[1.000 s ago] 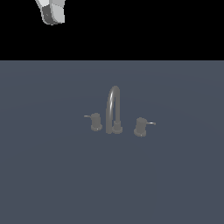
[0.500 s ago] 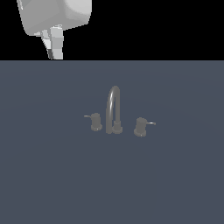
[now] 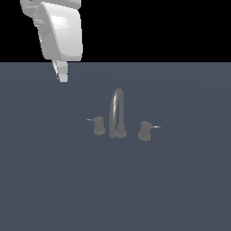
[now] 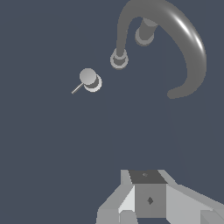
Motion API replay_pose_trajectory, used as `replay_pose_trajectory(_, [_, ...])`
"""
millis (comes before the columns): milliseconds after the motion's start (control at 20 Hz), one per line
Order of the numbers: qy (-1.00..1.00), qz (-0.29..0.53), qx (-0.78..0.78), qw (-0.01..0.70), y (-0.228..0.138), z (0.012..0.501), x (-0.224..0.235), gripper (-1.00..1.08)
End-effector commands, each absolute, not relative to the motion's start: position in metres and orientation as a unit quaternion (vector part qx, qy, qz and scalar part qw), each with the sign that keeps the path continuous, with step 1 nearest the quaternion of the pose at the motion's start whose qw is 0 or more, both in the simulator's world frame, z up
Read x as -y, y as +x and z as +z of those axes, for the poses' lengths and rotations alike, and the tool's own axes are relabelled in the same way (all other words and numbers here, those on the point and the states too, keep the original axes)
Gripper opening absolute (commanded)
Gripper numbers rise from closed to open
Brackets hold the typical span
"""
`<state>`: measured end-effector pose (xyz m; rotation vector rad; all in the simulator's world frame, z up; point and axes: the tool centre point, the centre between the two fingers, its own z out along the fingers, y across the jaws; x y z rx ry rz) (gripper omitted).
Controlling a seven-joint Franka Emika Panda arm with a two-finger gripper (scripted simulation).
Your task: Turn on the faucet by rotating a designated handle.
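The dull-grey faucet [image 3: 117, 110] stands mid-surface, its tall arched spout on a round base. The handle [image 3: 98, 126] sits on the exterior view's left of the spout, its thin lever rod pointing left. In the wrist view the handle [image 4: 90, 80] shows as a round knob with its rod, beside the faucet [image 4: 192, 48] arch. My gripper [image 3: 62, 76] hangs high above the surface, well off to the exterior view's left of the handle and touching nothing. Its fingers [image 4: 131, 199] look shut together with nothing between them.
A twin knob [image 3: 145, 131] with its lever pointing right sits on the other side of the spout; in the wrist view this twin knob [image 4: 145, 34] is partly hidden behind the arch. The flat dark blue-grey surface [image 3: 180, 189] spreads all around.
My arm has come down into the exterior view from the top left, and the fingers now hang lower and slightly further right. The faucet and both knobs have not moved.
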<state>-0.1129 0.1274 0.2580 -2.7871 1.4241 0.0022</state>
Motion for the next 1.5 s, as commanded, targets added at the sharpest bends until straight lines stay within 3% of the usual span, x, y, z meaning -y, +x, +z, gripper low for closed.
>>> replay_pose_trajectory(0, [-0.880,0.001,-0.475,0.007,-0.103,0.247,-0.130,-1.00])
replay_pose_trajectory(1450, [-0.719,-0.001,-0.695,0.001,0.018,0.117,-0.119,-1.00])
